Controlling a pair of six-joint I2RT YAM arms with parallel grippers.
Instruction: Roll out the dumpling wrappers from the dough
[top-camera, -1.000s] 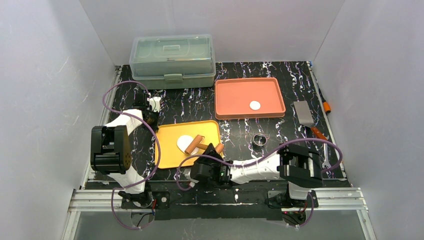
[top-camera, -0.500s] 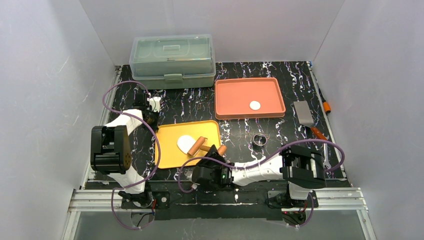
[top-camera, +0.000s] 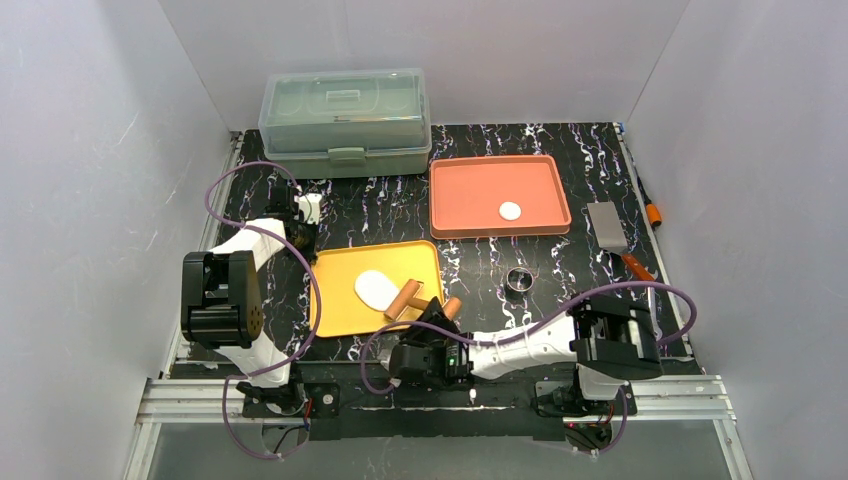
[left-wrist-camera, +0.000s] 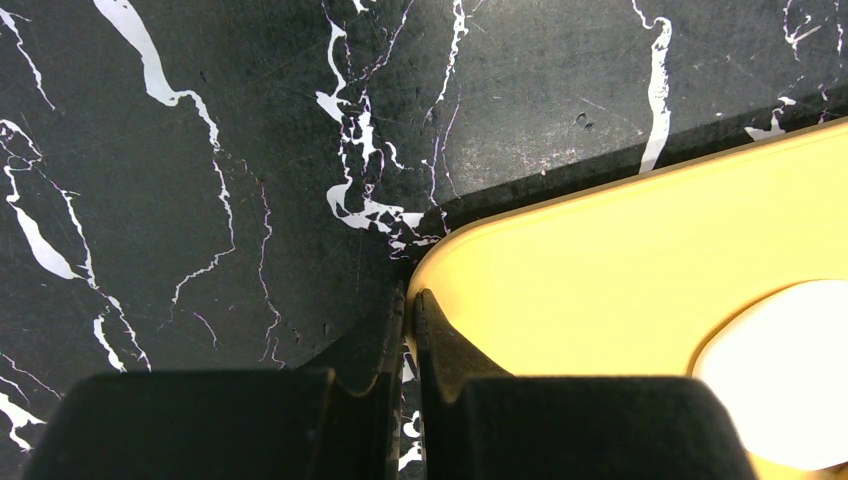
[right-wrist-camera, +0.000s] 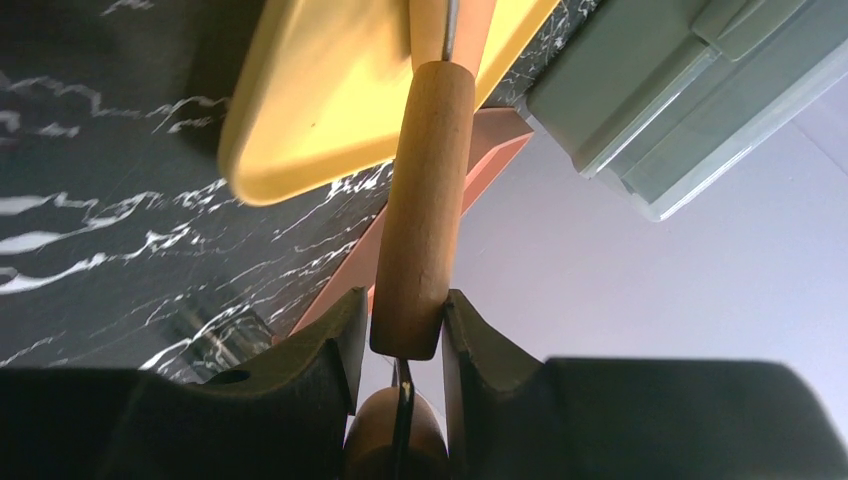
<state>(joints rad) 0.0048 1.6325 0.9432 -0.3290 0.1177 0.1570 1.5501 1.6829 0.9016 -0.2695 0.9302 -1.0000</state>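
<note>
Roller (top-camera: 404, 299) moved right, one dough (top-camera: 373, 289), one wrapper (top-camera: 510, 210)

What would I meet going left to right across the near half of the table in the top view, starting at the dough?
dough → rolling pin → metal ring → metal spatula

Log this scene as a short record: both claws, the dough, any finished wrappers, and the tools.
left claw: shut, tips at a corner of the yellow tray
right claw: shut on the rolling pin, holding its wooden handle
dough: flat white oval on the yellow tray, with the roller at its right edge
dumpling wrapper: one round disc on the orange tray
metal ring: on the table, right of the yellow tray
lidded box: closed, at the far edge
</note>
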